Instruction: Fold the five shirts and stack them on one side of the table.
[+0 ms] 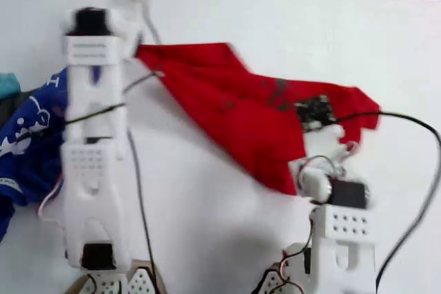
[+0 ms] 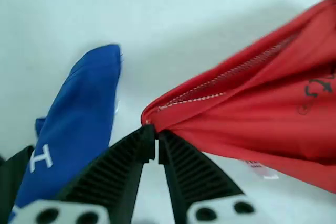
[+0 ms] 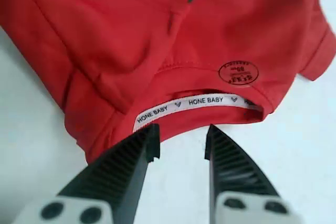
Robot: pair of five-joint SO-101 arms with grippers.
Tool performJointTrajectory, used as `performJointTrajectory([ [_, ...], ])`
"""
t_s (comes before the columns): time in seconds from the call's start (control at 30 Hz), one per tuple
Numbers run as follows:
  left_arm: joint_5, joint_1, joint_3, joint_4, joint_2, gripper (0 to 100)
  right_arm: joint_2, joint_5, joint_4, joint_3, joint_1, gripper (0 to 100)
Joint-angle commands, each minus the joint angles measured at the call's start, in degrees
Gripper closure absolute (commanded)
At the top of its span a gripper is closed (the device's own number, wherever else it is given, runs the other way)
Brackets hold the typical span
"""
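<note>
Nearest, the right arm (image 1: 341, 225) stands at the red shirt (image 1: 234, 108). Its jaws are parted a little way and grip nothing, just off the collar with its white neck tape (image 3: 194, 102). A black cable (image 1: 138, 191) runs beside the left arm (image 1: 93, 135), which stretches over the blue shirt (image 1: 27, 135) bunched at the side of the table (image 1: 289, 18). Farther out, its jaws pinch a hemmed corner of the red shirt, and the cloth is pulled taut from there.
</note>
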Motion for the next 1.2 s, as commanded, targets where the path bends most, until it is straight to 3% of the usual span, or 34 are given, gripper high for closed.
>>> performJointTrajectory([
  [0.0,-4.6,-3.2,22.4,1.1,-16.4,98,9.2,-0.2,-1.4,-6.3,-5.3,84.7],
  [0.2,-7.8,-6.4,61.3,-3.3,-33.7,98,29.1,0.4,5.8,-19.8,-15.0,74.6],
  [0.37,-8.6,-10.5,77.2,-13.0,-41.8,98,38.9,8.5,15.8,-29.6,-23.0,76.8],
  [0.57,-8.6,-11.5,81.1,-21.2,-42.9,98,39.0,14.2,19.2,-29.9,-19.3,77.2],
  [0.73,-8.1,-10.7,77.6,-30.4,-42.6,98,34.0,17.7,16.0,-24.1,-6.5,77.2],
  [0.9,-5.5,-8.6,80.3,-35.7,-42.5,98,30.3,12.6,8.2,-17.1,-0.7,77.2],
  [1.17,3.3,-3.3,86.8,-40.0,-42.5,98,30.5,-9.1,-2.7,-16.8,-7.8,77.2],
])
